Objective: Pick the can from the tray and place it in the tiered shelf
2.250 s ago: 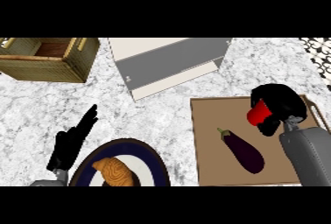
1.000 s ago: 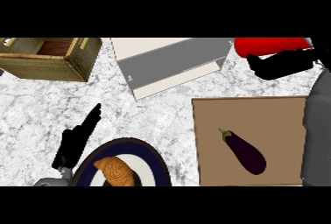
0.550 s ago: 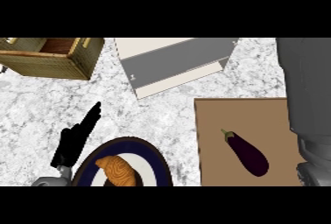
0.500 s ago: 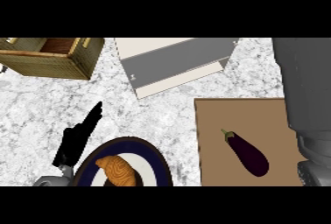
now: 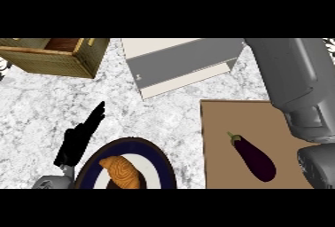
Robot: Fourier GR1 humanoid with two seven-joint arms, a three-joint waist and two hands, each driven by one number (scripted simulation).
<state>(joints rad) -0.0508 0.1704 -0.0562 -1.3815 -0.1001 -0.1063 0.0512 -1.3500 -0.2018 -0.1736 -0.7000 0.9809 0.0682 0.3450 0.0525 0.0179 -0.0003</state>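
Head view: the brown tray (image 5: 222, 128) is lying at the counter's (image 5: 39, 106) right, cut off below. An eggplant (image 5: 252, 156) is lying on the tray, and bare marble is showing to the tray's left. Above the tray the tiered shelf (image 5: 183, 64) is standing, with a wooden crate (image 5: 56, 55) further left. The grey right forearm (image 5: 294, 84) is covering the tray's right edge; its hand and the can are hidden. Left of the tray, a plate (image 5: 157, 162) is holding a croissant (image 5: 123, 172), and the left hand (image 5: 78, 139) is resting, fingers straight.
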